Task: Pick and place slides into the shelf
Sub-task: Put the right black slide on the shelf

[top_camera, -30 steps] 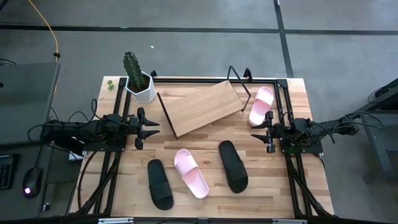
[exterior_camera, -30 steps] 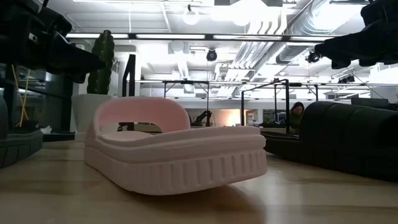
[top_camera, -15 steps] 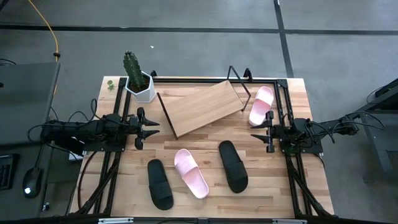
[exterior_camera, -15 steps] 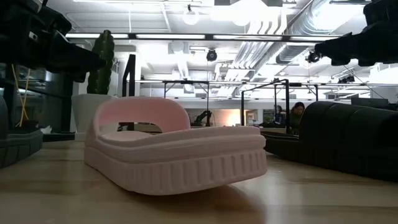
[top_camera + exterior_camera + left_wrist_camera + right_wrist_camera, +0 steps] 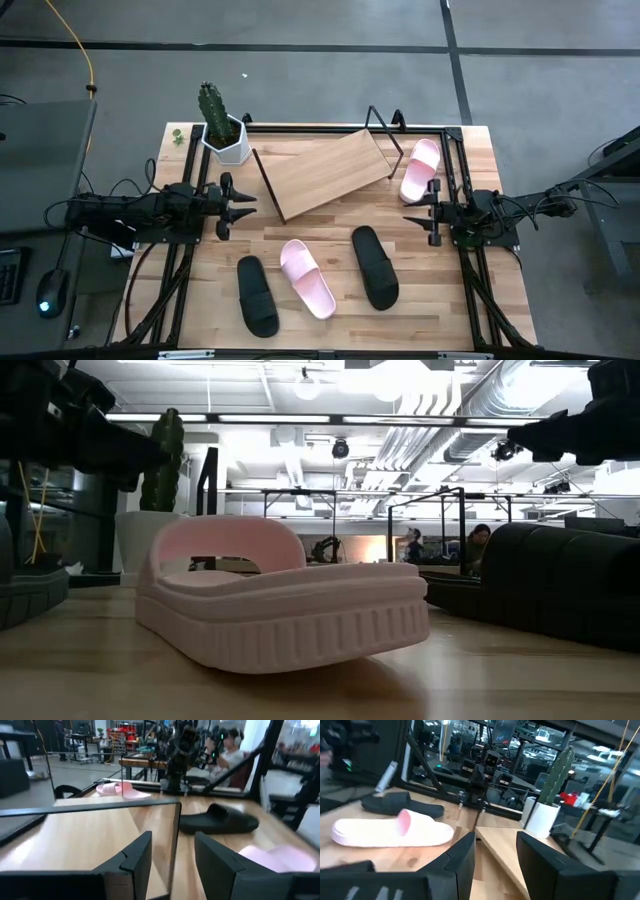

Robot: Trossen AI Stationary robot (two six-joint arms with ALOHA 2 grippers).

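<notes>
The shelf point(image 5: 325, 172), a slanted light wood board on a black wire frame, stands at the table's far middle. Two slides are black point(image 5: 258, 295) point(image 5: 374, 266), and a pink one point(image 5: 307, 278) lies between them; all three rest sole-down near the front. A second pink slide point(image 5: 420, 169) lies far right, beside the shelf's wire frame. My left gripper point(image 5: 245, 207) hovers open at the left, pointing level toward the right. My right gripper point(image 5: 410, 213) hovers open at the right, facing it. Nothing is between either pair of fingers point(image 5: 135, 857) point(image 5: 462, 852).
A cactus in a white pot point(image 5: 222, 125) stands at the far left corner, beside the shelf. Black rails point(image 5: 455, 170) frame the table's far, left and right sides. Bare wood point(image 5: 330, 220) lies between the two grippers. People are in the room behind.
My right gripper has rolled slightly about its pointing line while staying in place. The slides and the shelf have not moved.
</notes>
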